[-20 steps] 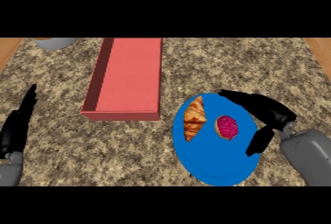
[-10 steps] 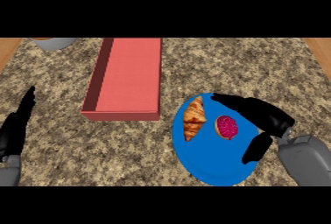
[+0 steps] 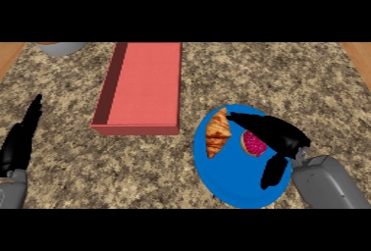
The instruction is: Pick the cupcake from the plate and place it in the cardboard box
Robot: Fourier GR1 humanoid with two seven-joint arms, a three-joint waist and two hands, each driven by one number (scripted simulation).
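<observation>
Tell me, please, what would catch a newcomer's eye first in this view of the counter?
Probably the bright blue plate at the lower right, holding a croissant and a pink cupcake, with the black right hand spread open over the cupcake. Next, the long red box lying open at upper centre.

A speckled granite counter (image 3: 145,166) carries a long red box (image 3: 141,88), open at the top, left of centre. Just right of the box's near corner lies a blue plate (image 3: 232,186). A grey bowl (image 3: 62,47) sits at the far left edge, partly cut off.
</observation>
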